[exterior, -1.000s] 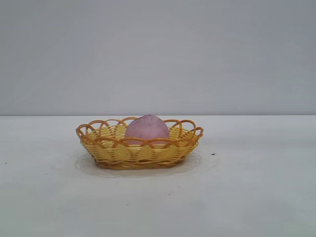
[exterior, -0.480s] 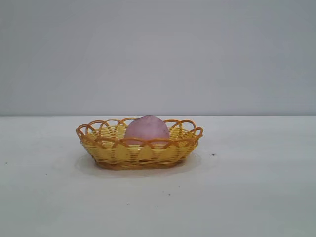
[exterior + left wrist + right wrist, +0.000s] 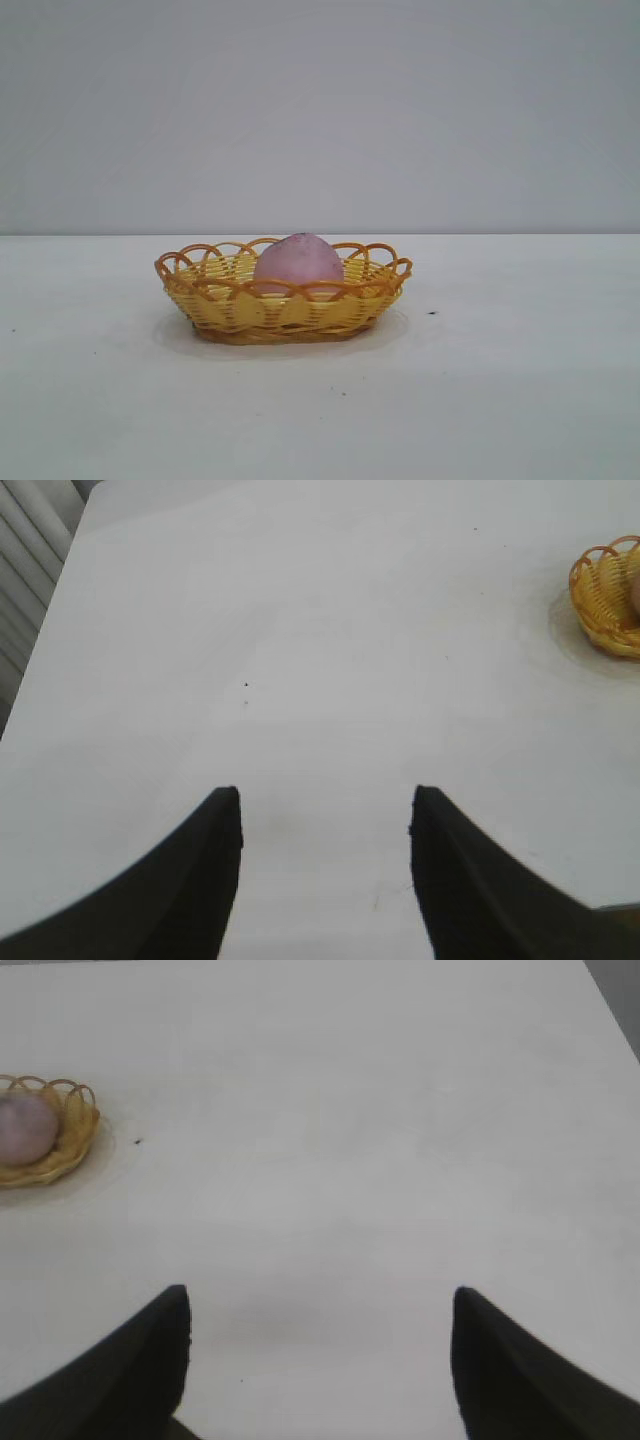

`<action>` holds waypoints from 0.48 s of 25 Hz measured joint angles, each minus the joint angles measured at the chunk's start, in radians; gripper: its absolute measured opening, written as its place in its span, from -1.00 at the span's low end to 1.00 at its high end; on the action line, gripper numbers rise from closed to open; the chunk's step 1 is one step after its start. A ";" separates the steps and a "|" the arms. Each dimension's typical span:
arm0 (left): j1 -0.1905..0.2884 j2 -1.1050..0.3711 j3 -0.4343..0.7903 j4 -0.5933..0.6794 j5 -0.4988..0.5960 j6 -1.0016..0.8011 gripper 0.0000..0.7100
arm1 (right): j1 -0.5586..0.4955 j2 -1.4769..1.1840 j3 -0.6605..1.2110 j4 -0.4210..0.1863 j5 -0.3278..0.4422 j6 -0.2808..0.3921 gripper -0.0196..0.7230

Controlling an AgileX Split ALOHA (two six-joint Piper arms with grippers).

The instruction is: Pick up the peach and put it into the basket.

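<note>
White tabletop fills the lower half of the exterior view, with a plain pale grey wall behind it. Near the middle of that surface stands the basket, and the peach sits inside it, its rounded top rising above the looped rim. The front wall of the weave hides the lower part of the fruit. A small dark speck lies on the table just beside the basket, and a fainter one lies well apart toward the edge.

Neither arm shows in the exterior view. In the left wrist view the left gripper hangs over bare table, its two dark fingers spread with nothing between them; the basket is cut off at the frame's border there, so only part of its rim can be seen. A ribbed grey surface lies beyond the table's edge in that view; what it is cannot be made out.

In the right wrist view the right gripper also stands over empty table, fingers wide apart and holding nothing, well apart from the basket with the peach in it.
</note>
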 joint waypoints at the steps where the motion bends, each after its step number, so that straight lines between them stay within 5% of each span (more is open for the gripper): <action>1: 0.000 0.000 0.000 0.000 0.000 0.000 -0.05 | 0.000 0.000 0.013 0.002 -0.016 0.000 0.33; 12: 0.000 0.000 0.000 0.000 0.000 0.000 -0.05 | 0.000 0.000 0.023 0.006 -0.039 0.002 0.33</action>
